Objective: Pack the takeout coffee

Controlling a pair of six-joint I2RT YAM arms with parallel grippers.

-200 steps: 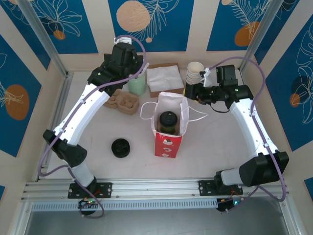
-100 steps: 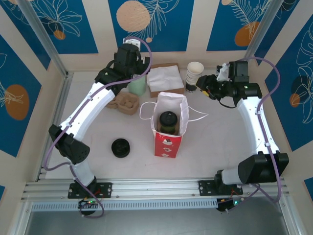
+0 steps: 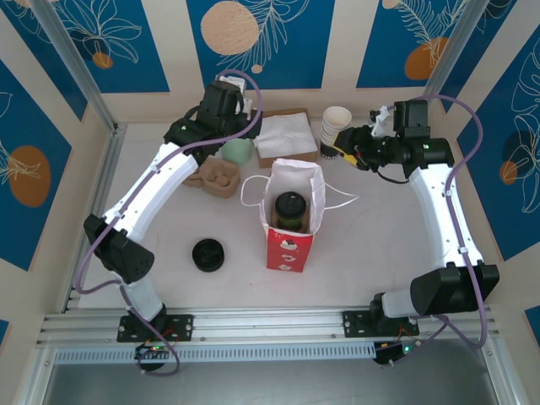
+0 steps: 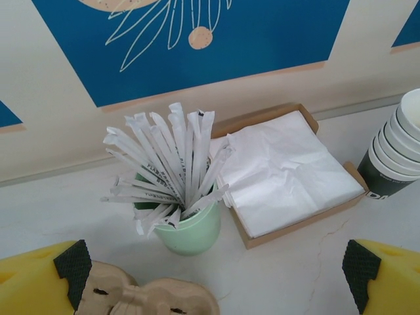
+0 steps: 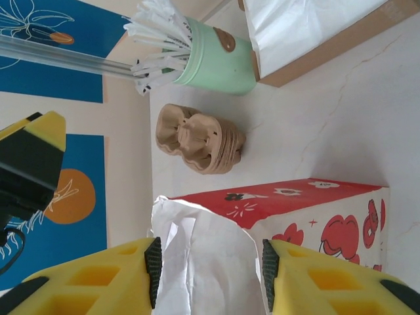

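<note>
Top external: pale table (image 3: 371, 253) holds bagged takeout coffee (image 3: 289, 207); blue walls (image 3: 126, 51).

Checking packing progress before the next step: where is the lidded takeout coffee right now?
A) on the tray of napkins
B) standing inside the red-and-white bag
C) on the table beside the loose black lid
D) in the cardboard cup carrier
B: seen from above, the takeout coffee sits with its black lid up inside the open top of the red-and-white bag.

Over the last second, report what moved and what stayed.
The right hand drew back from the bag toward the stacked cups. The left hand edged rightward by the green straw cup. Nothing was gripped or released. Bag, coffee and loose lid stayed put.
</note>
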